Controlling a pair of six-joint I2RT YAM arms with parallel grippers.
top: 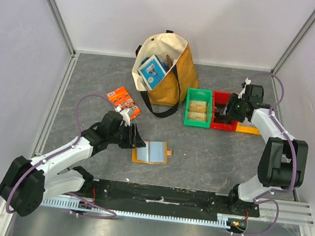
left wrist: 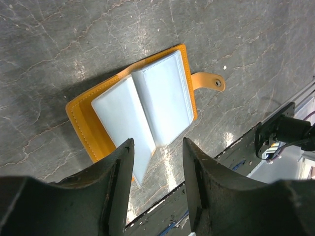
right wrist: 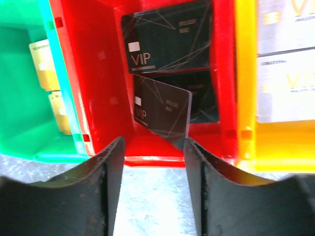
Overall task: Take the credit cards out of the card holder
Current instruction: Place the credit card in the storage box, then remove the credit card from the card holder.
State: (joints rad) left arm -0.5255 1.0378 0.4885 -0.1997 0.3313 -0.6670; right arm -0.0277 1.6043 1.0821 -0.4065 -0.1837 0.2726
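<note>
L hand (left wrist: 157, 143) wide, empty, over open card holder (left wrist: 147, 98), R hand (right wrist: 153, 142) wide, empty, above tilted black card (right wrist: 162, 115) in red bin (right wrist: 98, 78)

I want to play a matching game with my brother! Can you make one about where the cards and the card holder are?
Things:
1. black cards
2. gold cards
3. pale grey cards
4. card holder

Places:
A. lying open on the table
B. in the green bin
C. in the yellow bin
D. in the red bin

Pairs: 1-D, 2-B, 3-C, 4-A
</note>
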